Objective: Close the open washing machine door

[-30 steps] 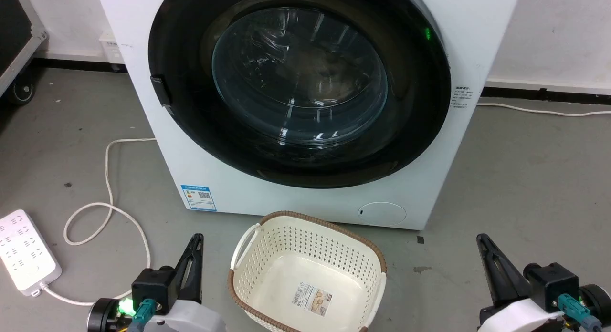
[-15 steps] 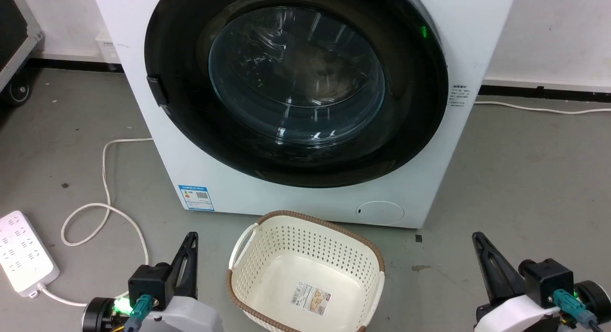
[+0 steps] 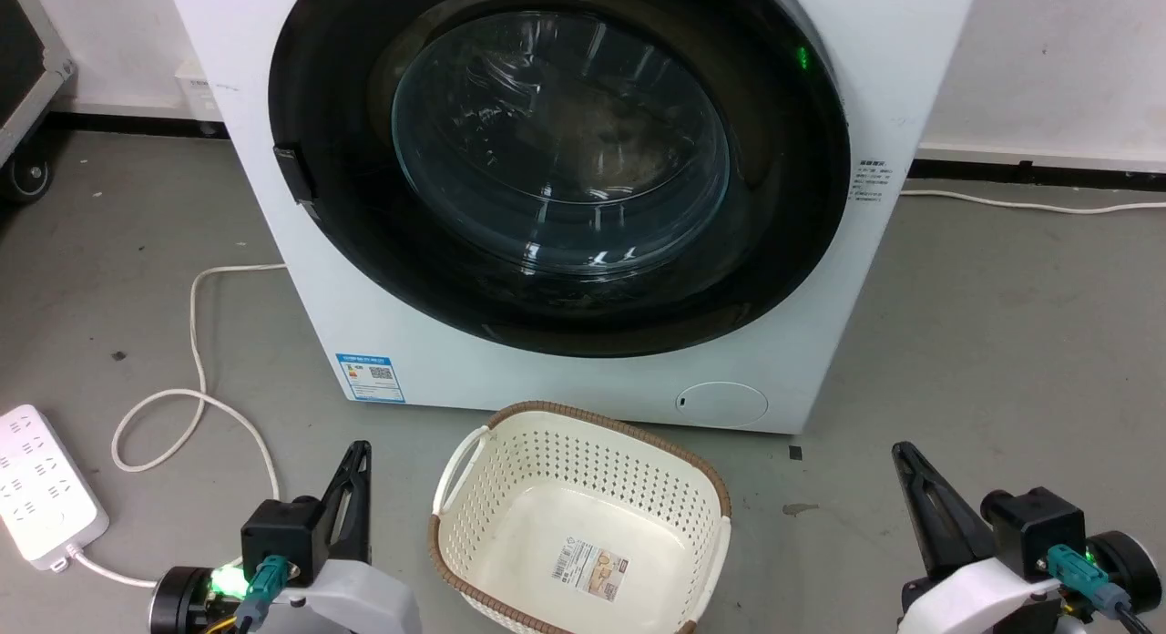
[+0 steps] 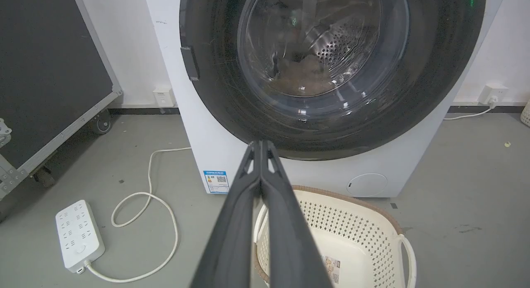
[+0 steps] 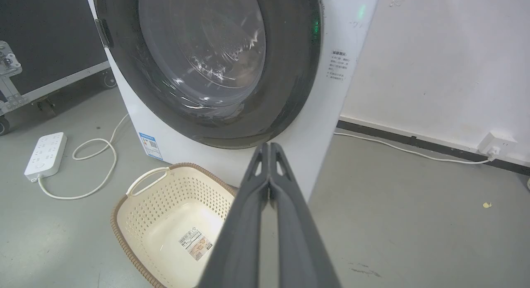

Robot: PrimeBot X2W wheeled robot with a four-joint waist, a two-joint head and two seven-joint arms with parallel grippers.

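Observation:
The washing machine door is a big round black frame with a bulging glass bowl. It lies flat against the white washer front, with no gap showing at its rim. In the left wrist view the door fills the top, with something brownish behind the glass. It also shows in the right wrist view. My left gripper is shut and empty, low at the lower left and well short of the washer. My right gripper is shut and empty at the lower right. Both fingertip pairs are pressed together.
A cream laundry basket with a brown rim stands on the floor between my grippers, right in front of the washer. A white power strip and its looped cable lie at the left. A black wheeled case stands far left.
The whole head view has slid slightly left, so the camera has moved. Door, basket and both grippers keep their places relative to one another.

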